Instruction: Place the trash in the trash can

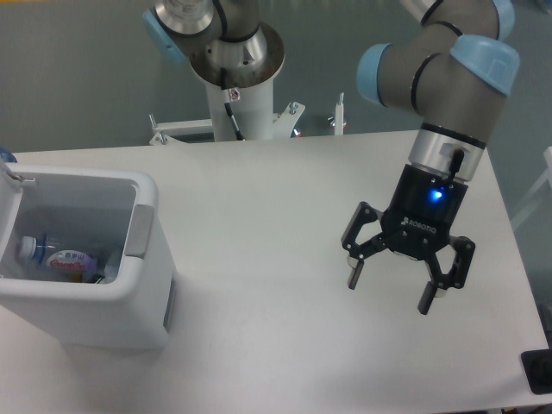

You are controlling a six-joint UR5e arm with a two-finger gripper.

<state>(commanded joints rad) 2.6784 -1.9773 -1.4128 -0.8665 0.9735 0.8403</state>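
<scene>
One white boxy plastic trash can point(142, 321) with rounded corners, a thick rim and a grey side panel stands at the left end of the white desk point(276, 198), close to the desk's near-left edge and partly cut off by the left border of the view. Inside it I can count one clear plastic bottle point(53, 257) with a bluish cap, lying on its side at the bottom with a red-and-white label facing up; something dark lies just beside it to the right, but I cannot tell what it is, and I cannot make out a paper wad. One grey robot arm with light blue joint covers point(450, 82) reaches in from the top right, and its single black two-finger hand point(388, 287) hangs above the right half of the desk, pointing down, a blue light glowing on its wrist. The two fingers are spread wide apart and nothing sits between them. The hand is well apart from the trash can, with a broad stretch of bare desk between them and more bare surface toward the far and right edges.
</scene>
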